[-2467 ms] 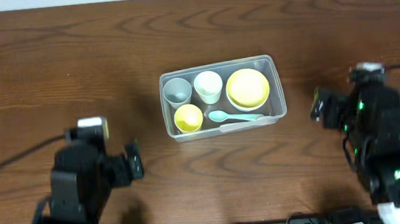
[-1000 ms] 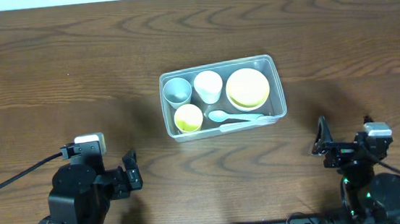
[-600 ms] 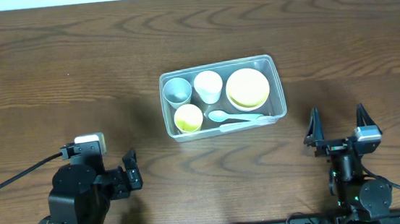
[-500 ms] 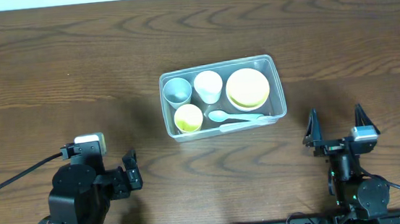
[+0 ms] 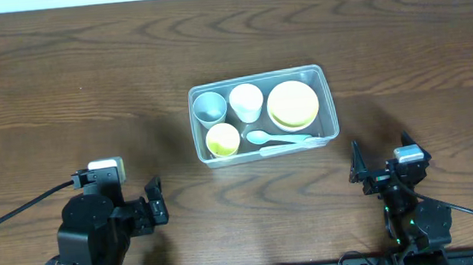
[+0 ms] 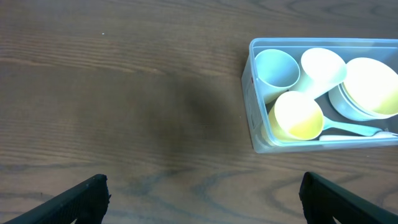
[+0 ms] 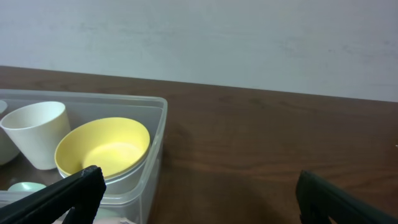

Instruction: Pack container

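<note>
Inside the container [image 5: 330, 98] sit three cups [image 5: 246, 102], one yellow bowl [image 5: 293, 103] and one spoon [image 5: 263, 137]; left gripper [image 6: 202, 199] and right gripper [image 7: 196, 186] both gape wide, empty.

We see left gripper [image 6: 202, 199] spread wide over the brown wooden table [image 6: 124, 93], clear rectangular plastic container [image 6: 254, 124] upper right holding pale blue cup [image 6: 277, 68], white cup [image 6: 322, 65], yellow cup [image 6: 297, 116], yellow bowl [image 6: 373, 87].

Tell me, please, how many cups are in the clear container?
3. A pale blue-grey cup stands in the container's far-left corner, a white cup right beside it, and a yellow cup at the near-left. None seems hidden, as the tub is clear.
</note>
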`<state>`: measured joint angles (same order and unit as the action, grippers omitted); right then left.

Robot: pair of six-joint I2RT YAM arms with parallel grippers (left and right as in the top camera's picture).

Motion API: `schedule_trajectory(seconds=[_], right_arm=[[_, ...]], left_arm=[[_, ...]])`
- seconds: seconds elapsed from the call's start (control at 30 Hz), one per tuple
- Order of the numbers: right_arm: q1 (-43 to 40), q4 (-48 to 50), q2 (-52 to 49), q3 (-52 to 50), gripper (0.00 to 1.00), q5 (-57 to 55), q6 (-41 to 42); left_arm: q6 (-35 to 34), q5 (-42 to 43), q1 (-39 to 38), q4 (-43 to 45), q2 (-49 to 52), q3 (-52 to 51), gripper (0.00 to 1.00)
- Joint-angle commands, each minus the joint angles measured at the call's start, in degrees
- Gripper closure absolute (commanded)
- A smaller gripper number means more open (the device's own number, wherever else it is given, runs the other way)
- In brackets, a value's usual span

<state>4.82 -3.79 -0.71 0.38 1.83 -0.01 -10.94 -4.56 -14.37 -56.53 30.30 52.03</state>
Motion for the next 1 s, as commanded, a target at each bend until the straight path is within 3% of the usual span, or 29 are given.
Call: schedule_trajectory(seconds=[0.0,0.83,0.97], right_arm=[[-1.0,-0.2,0.3,-0.1,0.01,1.2,1.2],[-1.0,-0.2,0.3,-0.1,0.01,1.2,1.2],[-1.0,-0.2,0.3,-0.1,0.01,1.2,1.2]], left_arm=[[-0.8,-0.6,-0.2,0.1,-0.1,-0.3,0.02],[0.5,-1.2,-0.2,-0.8,-0.2,-0.3,0.02],[0.8,-0.2,3.3,-3.1,-0.8,-0.8,0.02]])
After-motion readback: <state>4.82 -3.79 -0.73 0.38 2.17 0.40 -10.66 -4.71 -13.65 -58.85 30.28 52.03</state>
